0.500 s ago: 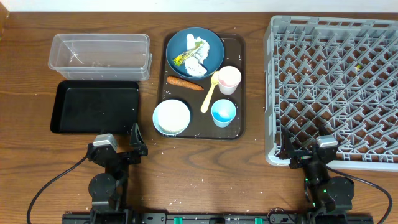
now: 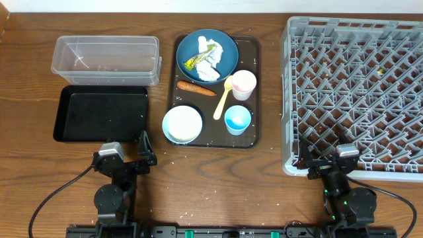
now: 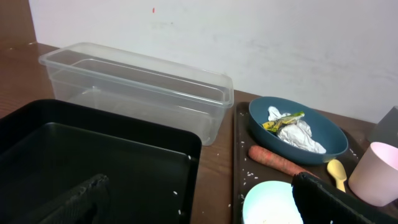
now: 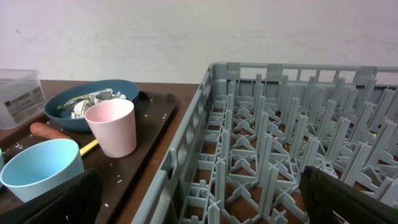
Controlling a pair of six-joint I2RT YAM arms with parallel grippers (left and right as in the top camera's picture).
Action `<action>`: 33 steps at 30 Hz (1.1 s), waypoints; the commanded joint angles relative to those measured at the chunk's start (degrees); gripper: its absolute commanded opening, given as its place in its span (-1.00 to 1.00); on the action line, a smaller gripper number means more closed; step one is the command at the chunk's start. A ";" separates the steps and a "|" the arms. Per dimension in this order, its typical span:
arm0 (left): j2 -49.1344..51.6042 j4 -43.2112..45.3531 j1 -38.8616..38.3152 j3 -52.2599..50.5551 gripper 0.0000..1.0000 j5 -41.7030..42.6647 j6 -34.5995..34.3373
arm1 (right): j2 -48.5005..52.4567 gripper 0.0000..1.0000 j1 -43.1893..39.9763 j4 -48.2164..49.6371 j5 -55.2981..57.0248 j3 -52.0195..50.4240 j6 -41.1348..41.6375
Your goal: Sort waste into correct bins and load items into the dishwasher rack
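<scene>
On the dark brown serving tray (image 2: 254,99) a dark blue plate (image 2: 225,47) holds crumpled white paper (image 2: 210,67) and a yellow-green wrapper (image 2: 192,63). Below it lie the orange carrot (image 2: 196,88) and the yellow spoon (image 2: 222,104). The pink cup (image 2: 243,84), small light blue cup (image 2: 237,119) and light blue bowl (image 2: 182,123) stand upright. Rice grains (image 3: 250,175) are scattered on the tray. The clear tub (image 2: 106,59) and black tray (image 2: 99,114) sit at the left. The grey rack (image 2: 357,79) is at the right. My left gripper (image 2: 127,157) is open and empty before the black tray. My right gripper (image 2: 328,157) is open and empty at the rack's front edge.
A few rice grains lie on the wooden table (image 2: 211,195) in front of the serving tray. A white wall stands behind the table in both wrist views. The rack's pegs (image 4: 280,143) rise just ahead of my right gripper.
</scene>
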 commanded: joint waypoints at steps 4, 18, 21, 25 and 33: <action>-0.39 -2.69 -0.17 -0.79 0.90 -1.22 1.16 | -0.26 0.98 0.37 -0.20 -0.42 -0.09 0.04; -0.39 -2.69 -0.17 -0.79 0.90 -1.22 1.16 | -0.26 0.98 0.37 -0.20 -0.42 -0.09 0.02; -0.39 -2.69 -0.17 -0.79 0.90 -1.22 1.16 | -0.26 0.99 0.37 -0.20 -0.42 -0.09 0.02; -0.39 -2.69 -0.17 -0.79 0.90 -1.20 1.16 | -0.26 0.99 0.37 -0.20 -0.42 -0.09 0.04; -0.39 -2.67 -0.17 -0.79 0.90 -1.20 1.16 | -0.26 0.99 0.37 1.36 0.39 -0.09 0.02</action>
